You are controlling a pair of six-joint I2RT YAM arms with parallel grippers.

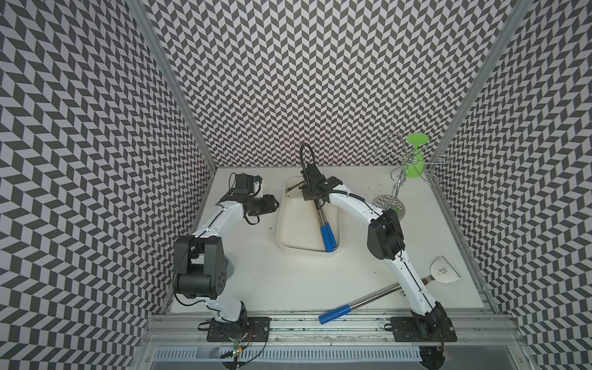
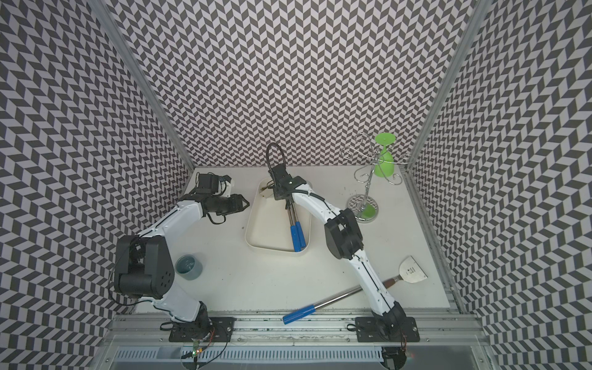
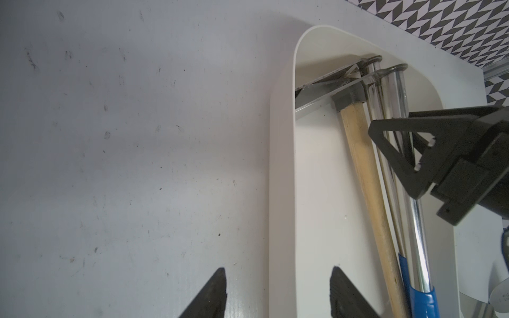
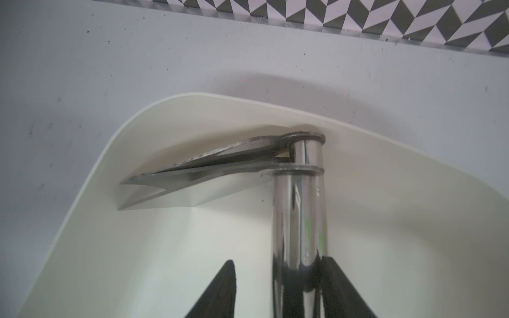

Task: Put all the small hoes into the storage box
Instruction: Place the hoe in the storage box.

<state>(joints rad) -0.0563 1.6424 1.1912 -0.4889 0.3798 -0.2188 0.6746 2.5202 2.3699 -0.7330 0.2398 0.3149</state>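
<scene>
**Tool positions and jaw condition**

Long-handled scraper [image 1: 368, 298]—chrome tube, blue grip, flat steel blade—lies diagonally at the front edge of the scuffed white surface [image 3: 137, 137]. Its shaft passes under the right arm [image 1: 410, 275].

Inside the storage box [image 1: 298, 227], a shallow cream-white plastic tub with rounded corners, lies the small hoe [image 4: 298, 192]. Its polished shaft rests beside a second chrome-shafted hoe [image 4: 304, 150] and a wooden-handled tool [image 3: 366, 179], with the blades at the far wall.

On the right gripper [image 4: 279, 260] the jaws stand parted wider than the shaft—one fingertip [image 4: 337, 283] lies against it, the other stands clear. On the left gripper [image 3: 278, 268] the jaws are open and empty, beside the box's long wall.

Well apart at the far right, a chrome wire rack [image 2: 369, 185] carries an inverted green goblet [image 1: 415, 166].
</scene>
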